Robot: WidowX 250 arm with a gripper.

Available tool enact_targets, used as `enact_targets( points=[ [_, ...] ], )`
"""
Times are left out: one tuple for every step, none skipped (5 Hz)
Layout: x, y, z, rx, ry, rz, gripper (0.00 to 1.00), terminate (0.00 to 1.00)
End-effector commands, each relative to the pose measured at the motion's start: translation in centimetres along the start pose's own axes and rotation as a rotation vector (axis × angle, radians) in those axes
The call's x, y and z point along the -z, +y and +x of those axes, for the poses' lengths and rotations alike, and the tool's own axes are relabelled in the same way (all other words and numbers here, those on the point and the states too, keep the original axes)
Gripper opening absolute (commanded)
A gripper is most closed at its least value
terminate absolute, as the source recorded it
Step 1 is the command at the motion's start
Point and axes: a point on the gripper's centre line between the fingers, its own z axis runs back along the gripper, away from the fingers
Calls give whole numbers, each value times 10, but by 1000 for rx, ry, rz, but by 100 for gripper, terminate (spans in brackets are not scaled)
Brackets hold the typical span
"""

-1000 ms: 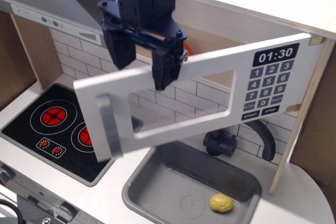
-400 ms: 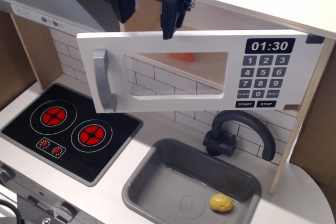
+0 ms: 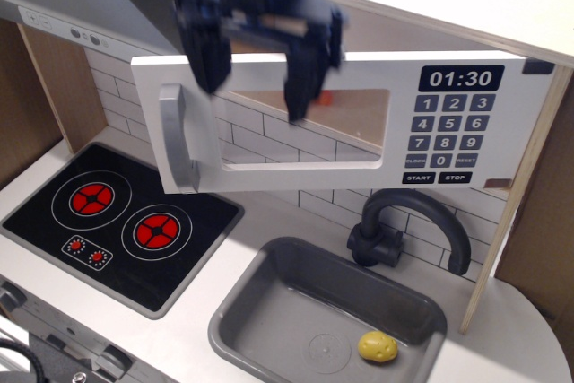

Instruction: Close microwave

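The microwave (image 3: 359,123) has a wide white door, a grey vertical bar handle (image 3: 175,136), a clear window and a black 01:30 display above a grey keypad (image 3: 453,136). Its door stands partly open, away from the cabinet front. Something orange shows through the window. My gripper (image 3: 256,87) is black and blurred with motion. It hangs open in front of the door's upper left part, one finger near the handle side and one finger (image 3: 300,82) over the window's top edge. It holds nothing.
A grey slanted range hood (image 3: 81,15) is at the upper left. A black stove with red burners (image 3: 117,221) lies below. A grey sink (image 3: 296,311) holds a yellow toy (image 3: 378,346). A dark faucet (image 3: 404,226) stands behind it.
The door swung from wide open to less open a second ago. Since then my gripper has come down from above the door's top edge to in front of the door.
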Motion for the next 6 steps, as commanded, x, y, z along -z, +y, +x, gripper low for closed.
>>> enact_targets(
  points=[
    [42, -6, -15, -59, -31, -42, 100, 0],
    [70, -5, -11, -80, -45, -46, 100, 0],
    [79, 8, 9, -146, -43, -37, 100, 0],
    [78, 20, 33, -190, -72, -74, 100, 0],
    [74, 27, 52, -145, -137, -79, 100, 0],
    [69, 35, 73, -111, -199, -84, 100, 0]
  ],
)
